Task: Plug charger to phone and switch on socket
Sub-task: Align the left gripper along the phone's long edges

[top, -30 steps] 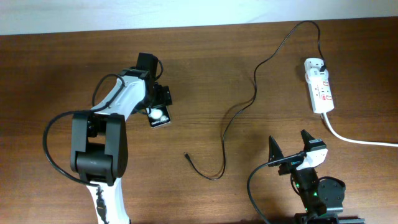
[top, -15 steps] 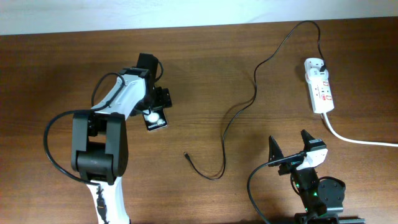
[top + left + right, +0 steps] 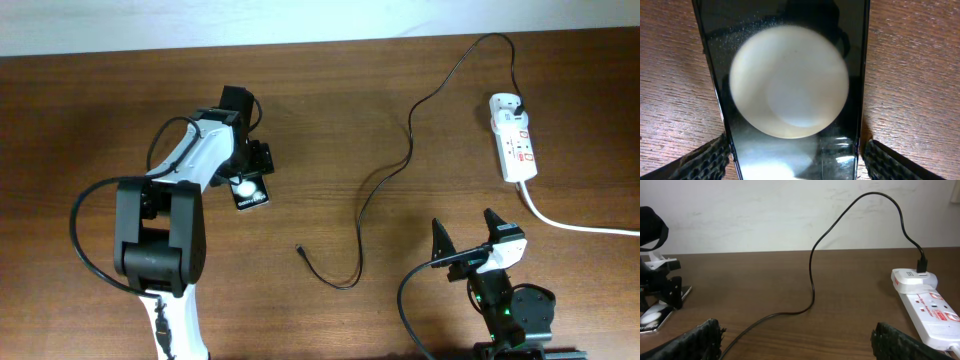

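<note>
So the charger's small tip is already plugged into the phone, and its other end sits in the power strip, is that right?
Not quite. The charger tip is not in the phone; it lies loose on the table, well apart from the phone, as the overhead view shows. Its other end does sit in the power strip.

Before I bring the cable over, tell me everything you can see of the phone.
The phone is a small black slab with a glossy glass face. It appears to lie flat, face up, on the wooden table, left of centre. Its screen shows a round white shape, and small white text marks one end. The left pincer straddles it, set against both long edges. The charger tip lies apart from it, to the right. No port is visible.
</note>
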Tool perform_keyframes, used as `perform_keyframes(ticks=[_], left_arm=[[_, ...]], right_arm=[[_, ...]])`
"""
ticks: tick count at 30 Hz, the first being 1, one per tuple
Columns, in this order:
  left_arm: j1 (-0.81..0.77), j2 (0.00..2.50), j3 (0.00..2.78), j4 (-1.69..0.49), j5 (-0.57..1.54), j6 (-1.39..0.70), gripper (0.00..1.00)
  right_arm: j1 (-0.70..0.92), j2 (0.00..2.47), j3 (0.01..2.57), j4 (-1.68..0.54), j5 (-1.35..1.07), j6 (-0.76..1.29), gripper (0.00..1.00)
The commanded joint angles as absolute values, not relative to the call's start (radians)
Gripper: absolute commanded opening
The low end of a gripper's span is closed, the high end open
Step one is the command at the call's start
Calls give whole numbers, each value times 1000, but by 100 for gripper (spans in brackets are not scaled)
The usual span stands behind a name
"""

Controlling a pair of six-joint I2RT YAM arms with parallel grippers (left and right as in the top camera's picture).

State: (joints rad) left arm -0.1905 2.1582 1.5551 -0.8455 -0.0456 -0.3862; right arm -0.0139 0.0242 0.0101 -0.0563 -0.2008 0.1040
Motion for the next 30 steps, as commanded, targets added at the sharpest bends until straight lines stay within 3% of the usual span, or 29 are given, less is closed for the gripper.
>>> perform_keyframes(ticks=[1, 8, 18, 22, 30], left_arm=[[-195, 2209, 1539, -850, 5, -388, 86], [-224, 2209, 1539, -904, 57, -338, 79], [-347, 2209, 1539, -986, 56, -309, 82], [-357, 2209, 1539, -966, 54, -309, 99], [-352, 2209, 1539, -865, -30, -342, 99]], right_arm=[[-7, 20, 6, -64, -199, 105, 99], [-7, 20, 6, -64, -199, 105, 99], [-7, 20, 6, -64, -199, 105, 98], [-7, 20, 6, -64, -199, 105, 99], [-7, 20, 6, -64, -199, 105, 99]])
